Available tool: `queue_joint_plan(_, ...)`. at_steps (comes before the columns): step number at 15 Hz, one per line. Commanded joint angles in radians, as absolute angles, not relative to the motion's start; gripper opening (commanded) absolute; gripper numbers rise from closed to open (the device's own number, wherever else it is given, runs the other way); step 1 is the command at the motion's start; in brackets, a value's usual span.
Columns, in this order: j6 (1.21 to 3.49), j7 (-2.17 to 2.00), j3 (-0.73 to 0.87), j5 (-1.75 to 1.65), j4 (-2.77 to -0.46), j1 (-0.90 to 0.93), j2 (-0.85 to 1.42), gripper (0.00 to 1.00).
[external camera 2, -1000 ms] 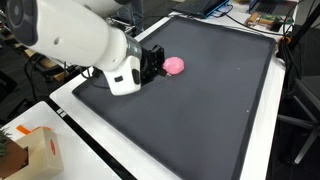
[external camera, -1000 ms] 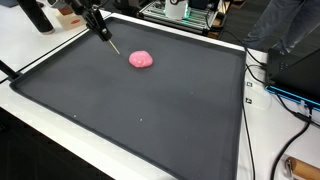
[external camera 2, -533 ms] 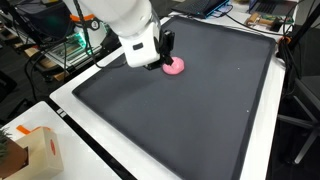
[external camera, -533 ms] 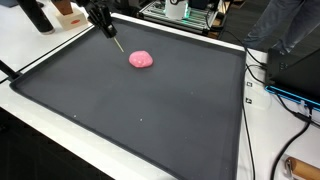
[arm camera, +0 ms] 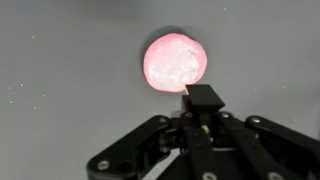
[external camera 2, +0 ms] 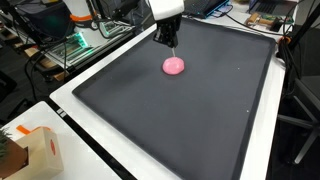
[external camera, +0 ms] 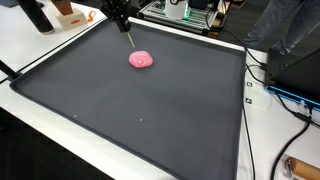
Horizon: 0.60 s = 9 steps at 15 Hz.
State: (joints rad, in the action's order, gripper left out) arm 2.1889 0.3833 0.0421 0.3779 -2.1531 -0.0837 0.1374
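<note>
Fingers [arm camera: 197, 105] are clenched together on a thin pale straight stick [external camera: 129, 38], held at its upper end so the free length projects below them like a probe. The grip looks chosen to keep the bulky linkages clear of the work and let only the tip come near it.

White tabletop [external camera: 30, 55]: carries everything beneath and around the fingers.

Large flat black rubber-like mat [external camera: 150, 110]: lies directly below the fingers and spreads well beyond them on every side. Judged to serve as a plain, contrasting work surface.

Small soft-looking pink rounded lump [external camera: 141, 60]: rests on the mat just below and slightly ahead of the fingers. In the wrist view it sits immediately beyond the fingertips, a little to one side of their centre line. It is near-round from above and low and domed from the side, with no marked long axis or facing direction.

Stick, orientation: the long axis slants downward from the fingers toward the lump. The lower tip ends close over the lump's near edge, in both exterior views. Contact cannot be confirmed.
</note>
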Motion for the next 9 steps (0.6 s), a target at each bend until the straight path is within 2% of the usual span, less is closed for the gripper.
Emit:
queue_joint_plan(1, 2.256, 0.270, 0.019, 0.249, -2.243, -0.040, 0.050, 0.03)
queue_joint_plan(4, 2.287, 0.197, 0.002, 0.171, -2.272, -0.014, 0.015, 0.03)
queue_joint_plan(5, 2.250, 0.244, 0.005, 0.222, -2.216, -0.027, 0.063, 0.13)
queue_joint_plan(9, 2.258, 0.217, 0.000, 0.199, -2.235, -0.015, 0.040, 0.13)
